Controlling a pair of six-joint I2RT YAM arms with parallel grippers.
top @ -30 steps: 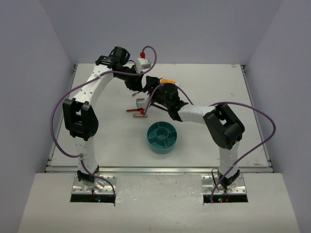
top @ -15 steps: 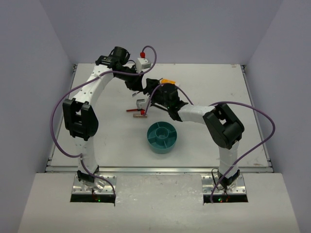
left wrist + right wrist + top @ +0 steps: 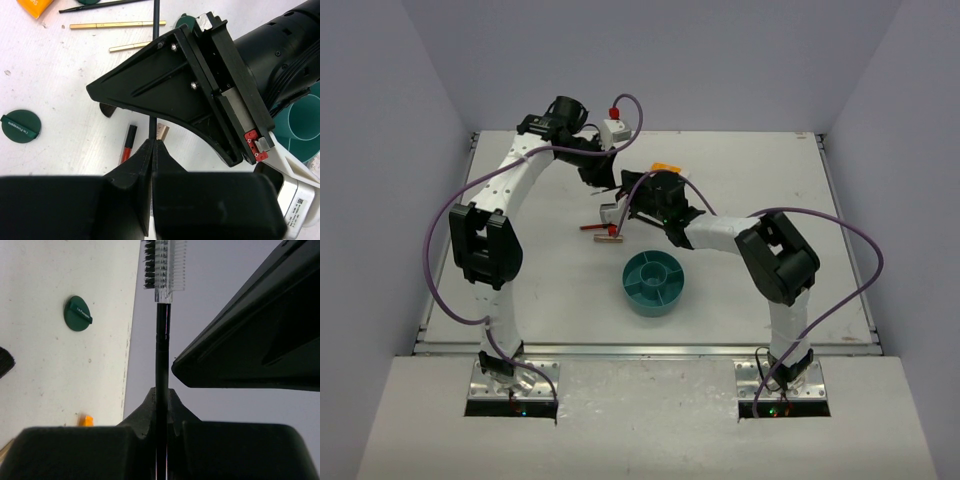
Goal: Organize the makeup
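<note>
Black brush, red pencil, green compact, teal bowl

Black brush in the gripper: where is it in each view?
Right wrist: black brush upright at centre, bristles at top.
Left wrist: thin vertical shaft above the left gripper.
Top external: hidden where the grippers meet.
Shared landmark: right gripper, closed on it.

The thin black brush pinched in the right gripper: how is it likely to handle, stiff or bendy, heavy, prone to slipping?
Probably stiff: the brush runs dead straight from the right gripper to its bristled head. Likely light, being so thin. It may pivot or slip, since the grip is on a narrow, smooth handle well below the head.
</note>
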